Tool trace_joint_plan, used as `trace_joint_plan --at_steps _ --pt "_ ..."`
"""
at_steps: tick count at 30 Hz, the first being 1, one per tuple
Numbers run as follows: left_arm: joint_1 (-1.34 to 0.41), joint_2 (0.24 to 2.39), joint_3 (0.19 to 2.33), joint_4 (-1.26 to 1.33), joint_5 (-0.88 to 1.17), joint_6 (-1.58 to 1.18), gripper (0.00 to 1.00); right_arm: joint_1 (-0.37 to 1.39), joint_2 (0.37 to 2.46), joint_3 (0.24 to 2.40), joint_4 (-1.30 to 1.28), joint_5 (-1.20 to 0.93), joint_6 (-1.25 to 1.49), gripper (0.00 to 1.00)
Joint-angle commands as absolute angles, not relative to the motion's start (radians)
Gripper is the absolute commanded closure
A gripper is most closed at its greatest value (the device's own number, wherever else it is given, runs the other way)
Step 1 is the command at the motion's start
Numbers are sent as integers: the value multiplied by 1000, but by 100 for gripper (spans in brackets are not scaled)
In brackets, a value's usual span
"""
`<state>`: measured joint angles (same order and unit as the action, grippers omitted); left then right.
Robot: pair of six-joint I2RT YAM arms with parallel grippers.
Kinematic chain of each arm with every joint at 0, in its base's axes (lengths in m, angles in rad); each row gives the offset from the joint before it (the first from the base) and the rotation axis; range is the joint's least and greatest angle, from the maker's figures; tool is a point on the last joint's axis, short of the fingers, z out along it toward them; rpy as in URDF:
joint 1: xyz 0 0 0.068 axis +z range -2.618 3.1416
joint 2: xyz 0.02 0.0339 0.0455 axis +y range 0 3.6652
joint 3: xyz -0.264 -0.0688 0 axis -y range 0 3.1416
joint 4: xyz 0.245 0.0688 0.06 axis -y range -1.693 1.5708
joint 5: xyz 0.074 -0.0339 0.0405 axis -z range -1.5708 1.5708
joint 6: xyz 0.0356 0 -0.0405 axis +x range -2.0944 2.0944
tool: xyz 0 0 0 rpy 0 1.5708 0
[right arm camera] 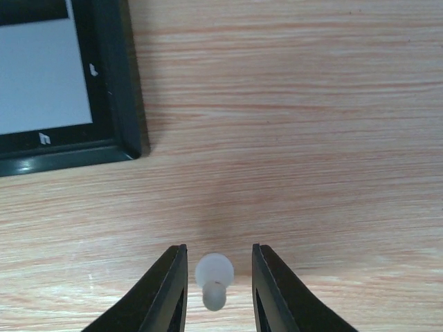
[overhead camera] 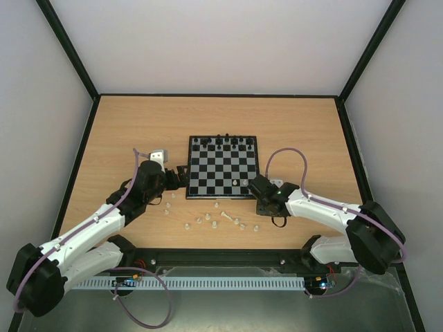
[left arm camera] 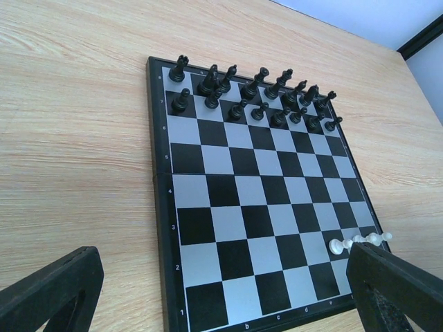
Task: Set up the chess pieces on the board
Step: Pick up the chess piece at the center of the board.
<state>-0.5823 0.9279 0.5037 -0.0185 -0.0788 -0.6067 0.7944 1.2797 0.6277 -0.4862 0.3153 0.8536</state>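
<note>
Faintly translucent, round-headed whitish chess piece [right arm camera: 214, 272]

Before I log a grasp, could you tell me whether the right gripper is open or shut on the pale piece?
Open. The right gripper brackets the pale piece, but a gap shows between it and each finger.

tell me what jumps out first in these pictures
The small black-and-grey checkered chessboard sits mid-table with tiny black chess pieces filling its two far rows. Scattered on the light wooden table just off the board's near edge lie tiny whitish translucent chess pieces. By the board's near right corner, the right arm's black tool straddles one pale pawn, jaws apart from it.
</note>
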Motion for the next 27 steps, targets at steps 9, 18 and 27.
trace_joint_plan --at_steps 9,18,27 --pt "-584 915 494 4 -64 -609 1 815 1289 577 -481 306 885 79" --pt "-584 920 491 8 -66 -610 1 833 1246 590 -490 309 885 97" --pt "-584 930 500 -5 -100 -605 1 875 1312 857 -527 310 775 97"
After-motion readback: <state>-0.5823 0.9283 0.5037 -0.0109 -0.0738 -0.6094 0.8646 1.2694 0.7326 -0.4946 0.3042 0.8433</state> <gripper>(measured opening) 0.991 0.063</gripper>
